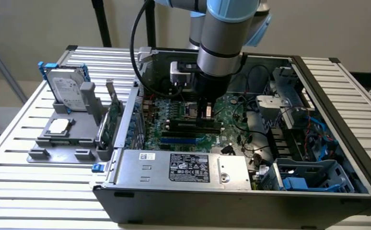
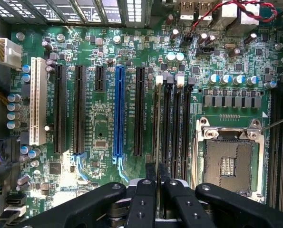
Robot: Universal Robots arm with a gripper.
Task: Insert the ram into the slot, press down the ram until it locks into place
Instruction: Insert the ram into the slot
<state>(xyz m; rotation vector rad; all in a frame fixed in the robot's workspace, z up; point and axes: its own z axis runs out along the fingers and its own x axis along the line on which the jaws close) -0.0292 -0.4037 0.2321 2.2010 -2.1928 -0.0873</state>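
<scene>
Wrist view: pincer (image 2: 157,176) narrow, clamped on the top edge of the ram (image 2: 156,133).
Ram: edge-on in the slot (image 2: 160,102), fourth out from the CPU socket (image 2: 227,164).
Press: keep it upright, push straight down, evenly, until latches (image 2: 159,80) close.

exterior: high oblique, mid-range | wrist: close, straight down | shared: motherboard (image 1: 227,108) (image 2: 103,137)

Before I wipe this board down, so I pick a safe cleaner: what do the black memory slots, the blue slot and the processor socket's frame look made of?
Memory slots: matte black moulded plastic, it seems. Blue slot: plastic too, uniformly coloured, slightly glossy. Socket frame: bare metal, likely steel, by its silvery glint.
</scene>
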